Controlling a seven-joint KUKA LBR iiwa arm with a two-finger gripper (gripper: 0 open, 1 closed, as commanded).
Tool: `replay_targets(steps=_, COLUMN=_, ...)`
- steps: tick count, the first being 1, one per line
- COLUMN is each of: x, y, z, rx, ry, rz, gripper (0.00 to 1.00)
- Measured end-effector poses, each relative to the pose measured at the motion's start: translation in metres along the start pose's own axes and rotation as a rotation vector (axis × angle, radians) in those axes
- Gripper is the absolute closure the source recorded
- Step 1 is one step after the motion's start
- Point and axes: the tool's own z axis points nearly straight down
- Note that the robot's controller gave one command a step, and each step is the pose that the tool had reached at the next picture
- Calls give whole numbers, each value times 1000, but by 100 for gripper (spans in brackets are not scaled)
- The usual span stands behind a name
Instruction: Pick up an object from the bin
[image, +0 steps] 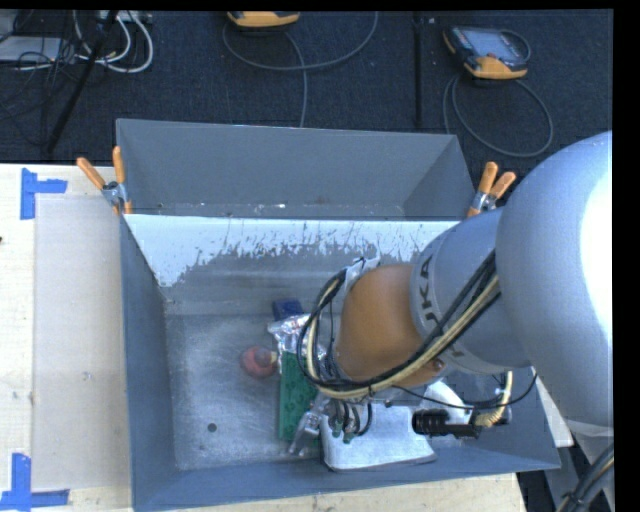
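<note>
Gripper (320, 428) is seen low at front-centre of bin (200, 410), by the lower end of a flat green block (291, 392). Contact and open/closed state can't be told. Pink ball (258, 361) is seen just left of block, and white sheet (380, 452) to its right.

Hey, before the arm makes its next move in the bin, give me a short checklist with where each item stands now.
1. The gripper is down inside the bin, near its front wall: ok.
2. A thing within reach: flat green board right beside the gripper: ok.
3. Anything held yet: cannot tell.
4. Room around the board: crinkled silver thing at its far end, white flat sheet close by: not ok.
5. Small red round thing lies apart, left of the board: ok.
</note>
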Motion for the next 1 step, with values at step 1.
replay_targets(steps=1, x=8, y=15, z=-154, rx=-1, ry=9, rz=-23, gripper=100)
